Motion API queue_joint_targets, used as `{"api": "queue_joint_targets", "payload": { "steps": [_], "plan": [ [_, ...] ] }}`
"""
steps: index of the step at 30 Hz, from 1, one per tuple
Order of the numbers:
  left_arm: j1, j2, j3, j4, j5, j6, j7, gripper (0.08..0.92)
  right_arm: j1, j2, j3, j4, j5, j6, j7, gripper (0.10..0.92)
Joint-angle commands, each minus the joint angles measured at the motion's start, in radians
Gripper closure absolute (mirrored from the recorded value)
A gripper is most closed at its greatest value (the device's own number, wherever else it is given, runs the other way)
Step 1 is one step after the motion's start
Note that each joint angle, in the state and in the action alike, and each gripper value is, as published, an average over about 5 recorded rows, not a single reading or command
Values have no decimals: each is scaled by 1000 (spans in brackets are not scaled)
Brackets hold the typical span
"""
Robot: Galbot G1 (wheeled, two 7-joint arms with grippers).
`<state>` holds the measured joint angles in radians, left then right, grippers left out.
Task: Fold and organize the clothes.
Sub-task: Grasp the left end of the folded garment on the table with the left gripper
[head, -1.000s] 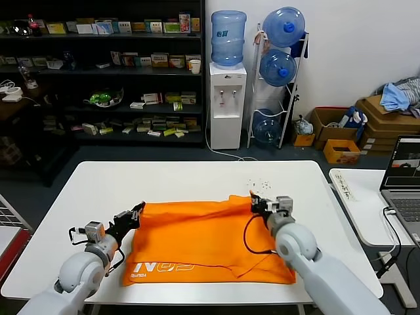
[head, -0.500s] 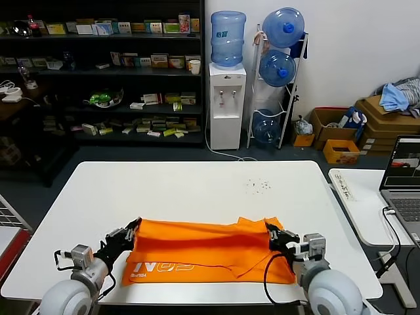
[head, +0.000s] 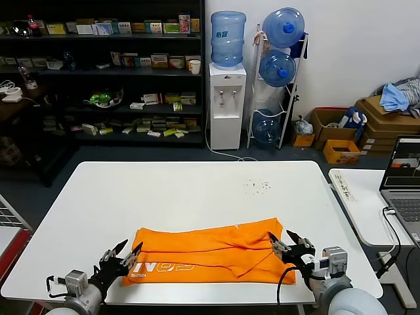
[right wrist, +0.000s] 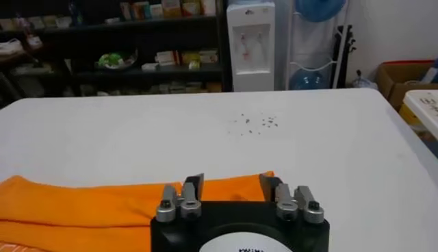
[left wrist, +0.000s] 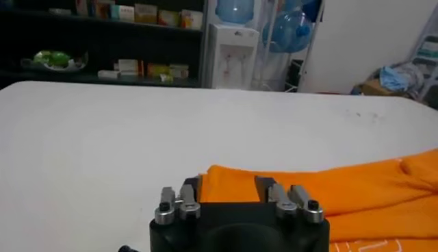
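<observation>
The orange T-shirt (head: 210,249) lies folded in a long band near the front edge of the white table (head: 197,190), with white lettering (head: 157,268) showing along its front left. My left gripper (head: 129,248) is open at the shirt's left end and holds nothing. My right gripper (head: 282,236) is open at the shirt's right end, also empty. In the left wrist view the open gripper (left wrist: 228,186) frames the shirt's folded edge (left wrist: 328,198). In the right wrist view the open gripper (right wrist: 231,183) sits just before the shirt's edge (right wrist: 89,205).
A side table with a laptop (head: 403,177) stands to the right. Small dark specks (head: 257,186) lie on the table's far right. Behind are shelves (head: 98,65), a water dispenser (head: 227,98) and cardboard boxes with a pale blue cloth heap (head: 400,95).
Both grippers drew the shirt's far edge toward the table's front, folding it over into a narrower band, then let go and now stand open at its ends.
</observation>
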<state>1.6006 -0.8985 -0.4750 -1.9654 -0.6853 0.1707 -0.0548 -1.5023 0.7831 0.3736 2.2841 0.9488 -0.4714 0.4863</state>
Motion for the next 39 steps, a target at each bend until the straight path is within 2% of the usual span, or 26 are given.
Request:
{"api": "queue_joint_targets", "payload": {
  "steps": [1, 6, 12, 15, 35, 39],
  "plan": [
    [28, -85, -9, 70, 40, -35, 24, 316, -94, 27, 81, 27, -22, 10, -7, 290],
    [-28, -110, 28, 93, 18, -27, 16, 196, -90, 32, 83, 33, -23, 9, -2, 210],
    [-74, -118, 48, 125, 18, -32, 12, 177, -98, 40, 89, 37, -25, 9, -1, 203],
    [-86, -123, 57, 135, 25, -35, 9, 201, -98, 43, 88, 35, -26, 9, -1, 203],
    [-58, -155, 62, 143, 46, -86, -12, 766, -94, 42, 89, 35, -18, 12, 3, 203],
    [-54, -166, 54, 132, 55, -98, -14, 858, -89, 43, 89, 33, -17, 15, 4, 203]
  ]
}}
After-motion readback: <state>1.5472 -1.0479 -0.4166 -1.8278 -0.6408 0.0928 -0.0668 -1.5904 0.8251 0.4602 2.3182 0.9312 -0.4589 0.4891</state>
